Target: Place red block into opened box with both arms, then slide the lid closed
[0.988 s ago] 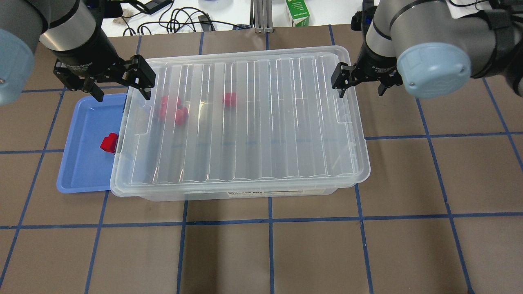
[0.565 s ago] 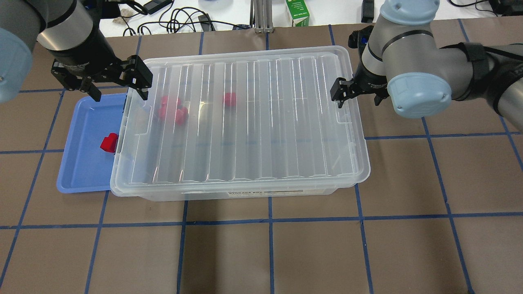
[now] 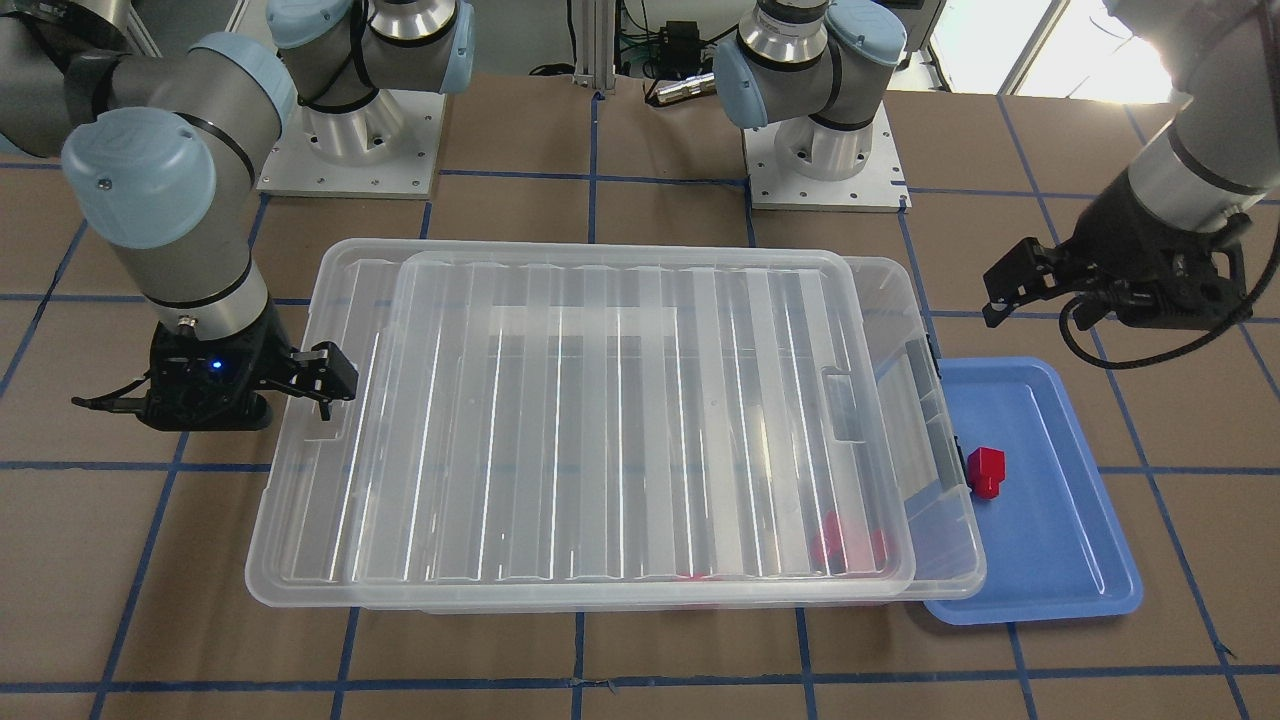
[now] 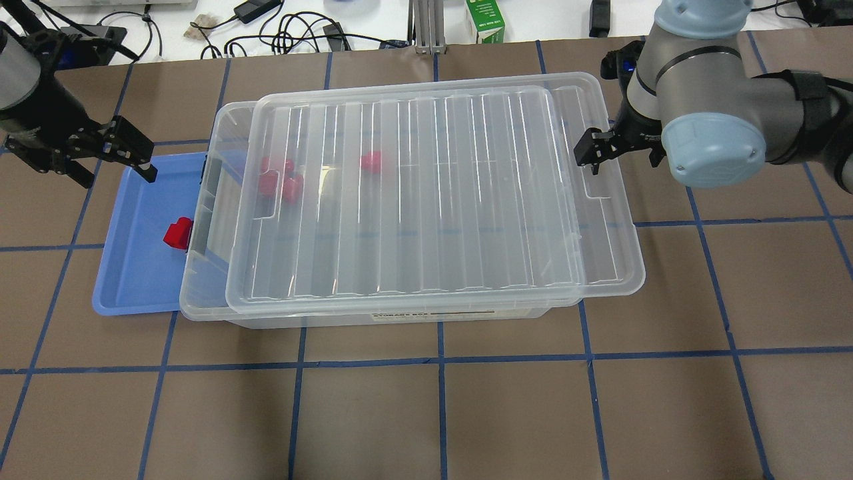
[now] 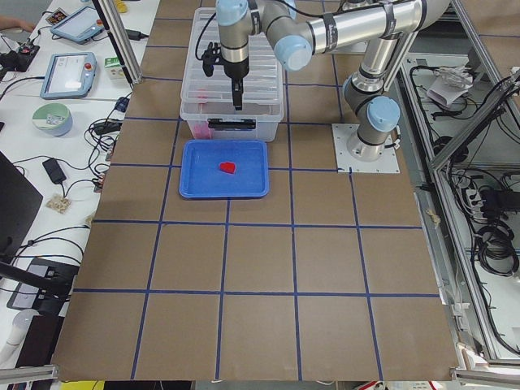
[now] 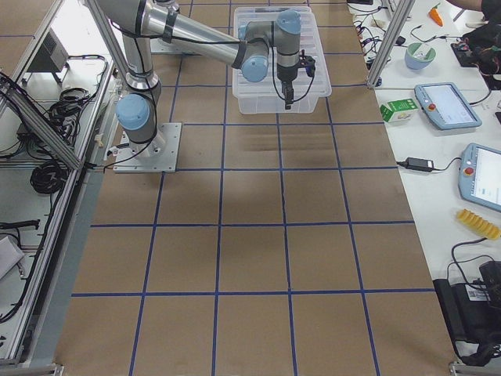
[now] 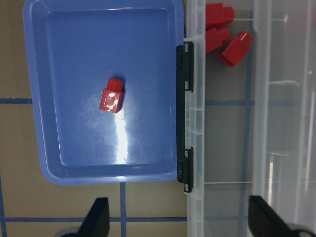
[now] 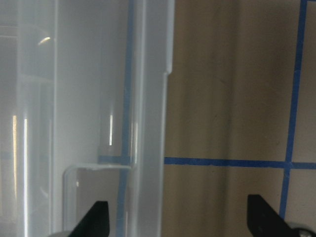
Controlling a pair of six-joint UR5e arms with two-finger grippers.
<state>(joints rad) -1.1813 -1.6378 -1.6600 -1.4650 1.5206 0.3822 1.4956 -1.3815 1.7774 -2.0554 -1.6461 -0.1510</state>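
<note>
Tape lines cross the brown table (image 4: 426, 413) closest to me, and nothing sits on that part. Next comes the box (image 4: 333, 319), big and see-through. Its lid (image 4: 433, 200) is pushed over toward the robot's right, so a thin strip of the box is open at the left end. Tucked against that end is the blue tray (image 4: 133, 280), and the red block (image 4: 177, 234) lies in it, close to the box's dark clips. No gripper is touching it.

A bit further back, a few other red blocks (image 4: 280, 179) lie inside the box under the lid.

Behind those, the left gripper (image 4: 118, 175) hangs over the far corner of the tray, fingers spread and empty. The right gripper (image 4: 623, 160) is by the lid's right end, also spread wide and empty. I can't tell if it touches the lid.

So I think the job has hardly begun. The box is open a little. Picking up the block, dropping it in, and sliding the lid shut are all left to do.

Farthest off, cables and a green carton (image 4: 485, 20) sit on the white bench.
</note>
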